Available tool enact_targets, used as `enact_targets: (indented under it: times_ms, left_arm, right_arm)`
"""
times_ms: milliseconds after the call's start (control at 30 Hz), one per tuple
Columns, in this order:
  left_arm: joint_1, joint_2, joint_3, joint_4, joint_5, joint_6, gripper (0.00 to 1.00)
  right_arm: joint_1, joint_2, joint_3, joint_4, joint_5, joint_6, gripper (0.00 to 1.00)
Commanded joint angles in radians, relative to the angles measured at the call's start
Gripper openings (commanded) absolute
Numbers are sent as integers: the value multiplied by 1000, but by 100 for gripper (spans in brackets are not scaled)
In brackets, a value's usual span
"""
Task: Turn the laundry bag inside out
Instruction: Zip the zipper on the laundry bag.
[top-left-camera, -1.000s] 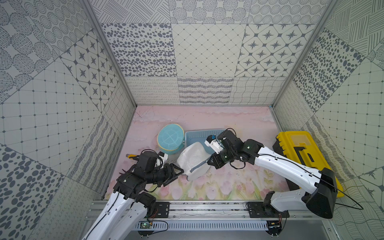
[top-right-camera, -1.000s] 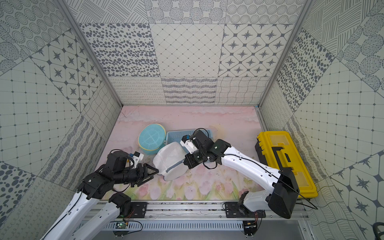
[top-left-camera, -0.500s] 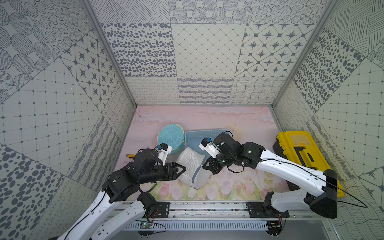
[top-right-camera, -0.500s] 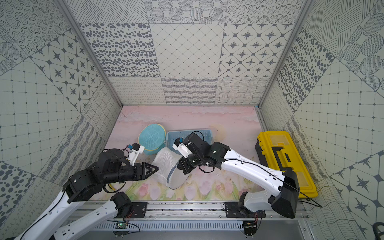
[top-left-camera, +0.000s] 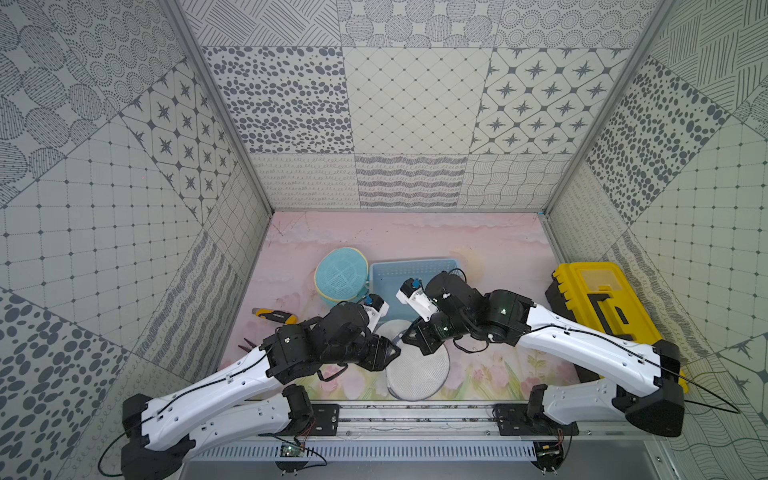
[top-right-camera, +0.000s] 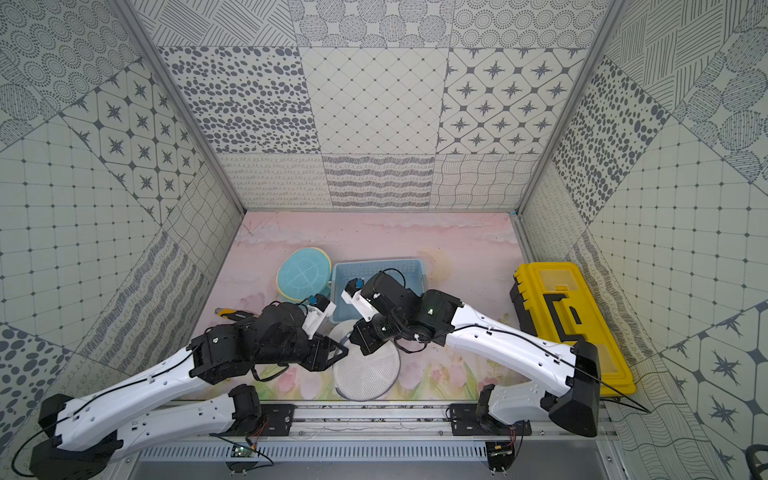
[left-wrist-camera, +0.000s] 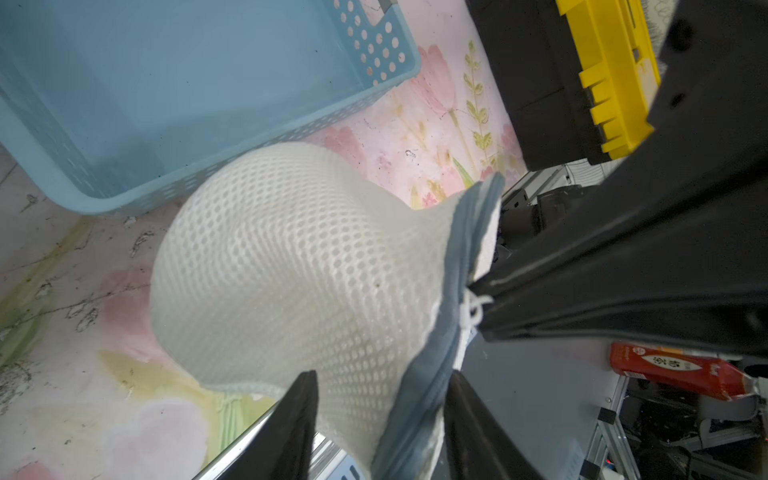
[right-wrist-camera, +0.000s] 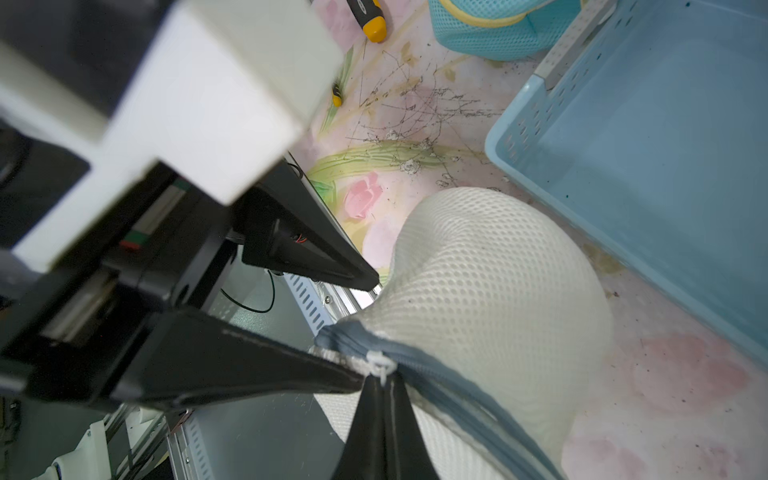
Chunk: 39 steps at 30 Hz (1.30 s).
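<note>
Right fingers (right-wrist-camera: 368, 424) were clamped shut on the grey zipper edge (right-wrist-camera: 436, 374) of the white mesh laundry bag (right-wrist-camera: 490, 291). Left fingers (left-wrist-camera: 291, 424) stood apart, straddling that same edge, with mesh between them and no pinch. The bag bulged out beyond both sets of fingertips, over the desk (right-wrist-camera: 685, 374), just beside the blue basket (right-wrist-camera: 665, 145).
</note>
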Motion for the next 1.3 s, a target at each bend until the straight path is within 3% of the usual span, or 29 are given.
enact_targets:
  times_ms: [0,633,867,1267]
  left_arm:
    - [-10,12,-7,75,-47,46,42]
    - [-10,27,7,47,-40,50,0]
    - [-10,38,13,45,-31,53,0]
    - [-10,-13,8,18,-142,36,0]
  right_arm:
    - [9,-1,-13,57,-2,19,0]
    - [-18,14,-58,56,99,57,0]
    - [-53,10,-77,57,133,64,0]
    - [-133,-60,-241,60,117,104,0]
